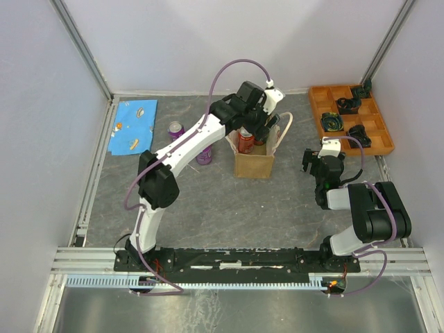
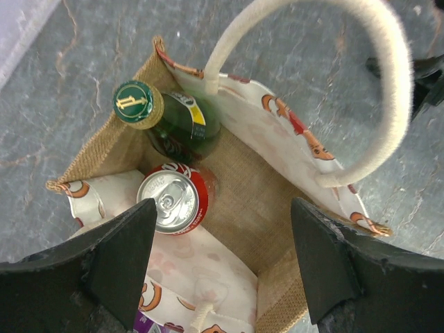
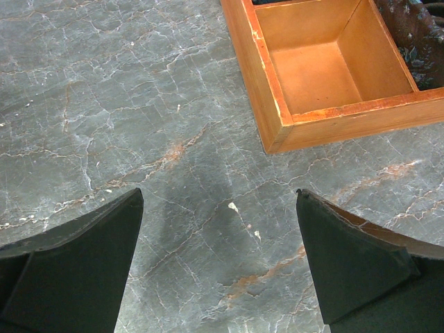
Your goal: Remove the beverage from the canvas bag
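The canvas bag [image 1: 254, 164] stands upright at mid-table, tan with white rope handles [image 2: 378, 76]. In the left wrist view I look down into its open mouth [image 2: 263, 201]. A red beverage can [image 2: 171, 202] and a green glass bottle with a green cap [image 2: 164, 116] stand inside. The can's top also shows in the top view [image 1: 245, 141]. My left gripper [image 2: 223, 239] is open and empty, hovering just above the bag's mouth [image 1: 259, 130], with the can near its left finger [image 2: 118, 257]. My right gripper [image 3: 220, 208] [image 1: 316, 170] is open and empty above bare table, right of the bag.
Two purple cans [image 1: 176, 130] [image 1: 204, 155] stand left of the bag, under the left arm. A blue patterned cloth [image 1: 134, 125] lies at far left. An orange compartment tray [image 1: 319, 104] holding dark items sits at far right; its corner shows in the right wrist view [image 3: 274, 118].
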Action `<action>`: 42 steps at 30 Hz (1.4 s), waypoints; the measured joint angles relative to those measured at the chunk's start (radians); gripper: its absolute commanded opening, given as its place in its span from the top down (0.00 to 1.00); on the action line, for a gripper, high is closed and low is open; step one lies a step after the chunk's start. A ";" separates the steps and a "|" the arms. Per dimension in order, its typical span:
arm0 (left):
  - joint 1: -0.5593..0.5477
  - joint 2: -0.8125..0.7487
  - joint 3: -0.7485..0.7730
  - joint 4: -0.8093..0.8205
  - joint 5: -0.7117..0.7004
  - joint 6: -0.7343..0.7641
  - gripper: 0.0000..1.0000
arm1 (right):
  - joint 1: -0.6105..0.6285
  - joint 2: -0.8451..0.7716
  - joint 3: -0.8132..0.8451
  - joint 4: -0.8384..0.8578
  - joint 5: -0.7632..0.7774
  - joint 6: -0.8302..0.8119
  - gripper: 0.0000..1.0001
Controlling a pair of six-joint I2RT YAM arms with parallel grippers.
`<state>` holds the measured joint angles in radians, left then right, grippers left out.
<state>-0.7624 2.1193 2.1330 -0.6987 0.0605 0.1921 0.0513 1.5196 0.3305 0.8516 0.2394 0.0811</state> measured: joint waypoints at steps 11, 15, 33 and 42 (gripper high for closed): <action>0.005 0.100 0.028 -0.021 -0.095 0.000 0.11 | 0.000 0.000 0.000 0.000 0.000 0.000 0.01; 0.014 0.119 0.028 -0.027 -0.114 0.000 0.11 | 0.000 0.000 0.000 0.000 0.000 0.000 0.01; 0.080 0.167 0.027 0.001 -0.117 0.008 0.11 | 0.000 0.000 0.000 0.000 0.000 0.000 0.01; 0.080 0.179 -0.026 0.016 -0.076 0.007 0.17 | 0.000 0.000 0.000 0.000 0.000 0.000 0.01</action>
<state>-0.6819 2.2978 2.1075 -0.6830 -0.0154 0.1993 0.0513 1.5196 0.3305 0.8516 0.2394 0.0811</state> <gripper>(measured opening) 0.855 0.992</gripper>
